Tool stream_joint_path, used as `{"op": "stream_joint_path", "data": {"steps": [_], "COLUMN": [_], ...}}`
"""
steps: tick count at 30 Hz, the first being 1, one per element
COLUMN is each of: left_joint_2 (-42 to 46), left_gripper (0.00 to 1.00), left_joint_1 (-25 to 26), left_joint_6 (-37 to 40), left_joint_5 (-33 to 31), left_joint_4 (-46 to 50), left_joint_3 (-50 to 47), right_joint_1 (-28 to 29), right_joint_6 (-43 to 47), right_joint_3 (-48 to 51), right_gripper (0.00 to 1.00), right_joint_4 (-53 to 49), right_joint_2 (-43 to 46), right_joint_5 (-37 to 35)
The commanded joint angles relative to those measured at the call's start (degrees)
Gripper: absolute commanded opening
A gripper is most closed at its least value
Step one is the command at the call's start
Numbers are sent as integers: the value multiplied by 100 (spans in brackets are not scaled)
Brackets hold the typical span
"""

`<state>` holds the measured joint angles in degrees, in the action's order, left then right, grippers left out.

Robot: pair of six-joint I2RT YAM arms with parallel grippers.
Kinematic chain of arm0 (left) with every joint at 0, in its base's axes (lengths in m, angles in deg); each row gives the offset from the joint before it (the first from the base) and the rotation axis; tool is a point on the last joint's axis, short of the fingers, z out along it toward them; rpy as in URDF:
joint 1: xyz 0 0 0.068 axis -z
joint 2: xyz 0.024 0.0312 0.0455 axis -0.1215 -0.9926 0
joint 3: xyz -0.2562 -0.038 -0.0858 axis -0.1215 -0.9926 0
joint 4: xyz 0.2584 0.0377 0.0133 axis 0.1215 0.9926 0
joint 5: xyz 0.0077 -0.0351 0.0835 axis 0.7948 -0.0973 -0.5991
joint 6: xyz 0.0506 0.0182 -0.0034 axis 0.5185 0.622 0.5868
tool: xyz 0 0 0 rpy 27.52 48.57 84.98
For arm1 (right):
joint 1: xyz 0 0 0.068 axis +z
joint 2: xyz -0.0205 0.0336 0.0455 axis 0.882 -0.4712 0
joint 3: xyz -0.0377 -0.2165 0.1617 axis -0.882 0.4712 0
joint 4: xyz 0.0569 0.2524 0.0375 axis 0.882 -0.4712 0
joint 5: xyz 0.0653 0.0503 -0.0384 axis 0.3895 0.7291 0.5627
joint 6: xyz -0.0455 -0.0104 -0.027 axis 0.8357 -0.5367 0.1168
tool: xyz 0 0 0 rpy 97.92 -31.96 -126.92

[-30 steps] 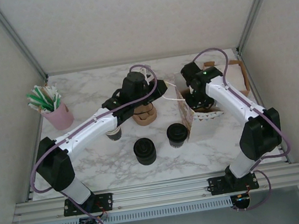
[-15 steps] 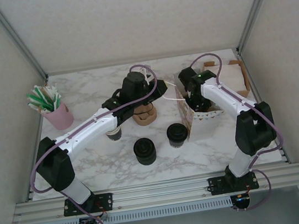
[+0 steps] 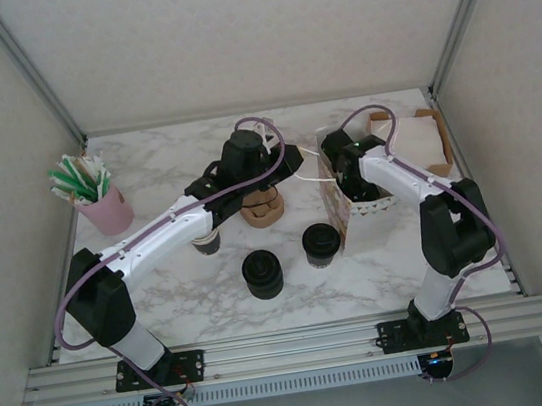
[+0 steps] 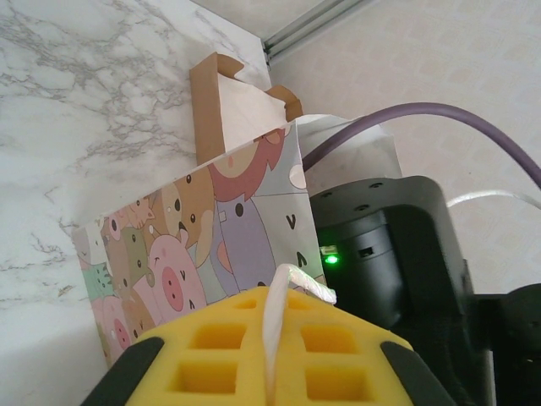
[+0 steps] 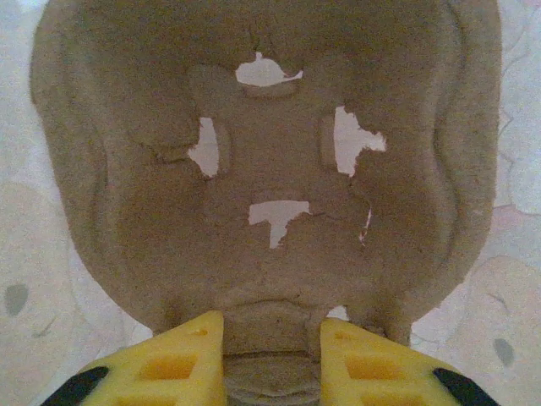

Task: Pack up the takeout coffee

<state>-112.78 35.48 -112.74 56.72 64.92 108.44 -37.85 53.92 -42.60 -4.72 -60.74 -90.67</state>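
Observation:
The takeout coffee [image 3: 321, 243], a small dark cup with a black lid, stands on the marble table in front of the cartoon-print paper bag [image 3: 336, 204]. My left gripper [image 3: 291, 164] is shut on the bag's white handle [image 4: 297, 279], and its yellow fingers [image 4: 211, 347] pinch the cord just left of the bag [image 4: 211, 228]. My right gripper [image 3: 354, 181] reaches down into the bag's mouth. It is shut on the rim of a brown pulp cup carrier [image 5: 270, 152], which hangs between its fingertips [image 5: 272, 338] with the bag's printed walls around it.
A stack of black lids [image 3: 263, 273] stands left of the coffee. Cream cups [image 3: 262, 208] and a dark cup [image 3: 206, 242] sit under the left arm. A pink holder of green straws [image 3: 99, 202] is at far left, and an open cardboard box [image 3: 413, 137] at back right.
The right arm has moved straight down, lowering the pulp carrier deeper into the bag. The left arm has held still.

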Motion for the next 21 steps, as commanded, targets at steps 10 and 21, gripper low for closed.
{"op": "stream_joint_path", "data": {"steps": [10, 21], "left_joint_2": [-140, -329], "left_gripper": [0, 0], "left_joint_1": [35, -165], "left_joint_6": [54, 213], "left_joint_5": [-110, -197], "left_joint_4": [-127, -157], "left_joint_3": [340, 579], "right_joint_1": [-25, -97], "right_joint_6": [105, 387], "right_joint_3": [266, -225], "right_gripper": [27, 27], "right_joint_4": [435, 626], "right_joint_2": [-272, -659], "right_joint_5": [142, 151]}}
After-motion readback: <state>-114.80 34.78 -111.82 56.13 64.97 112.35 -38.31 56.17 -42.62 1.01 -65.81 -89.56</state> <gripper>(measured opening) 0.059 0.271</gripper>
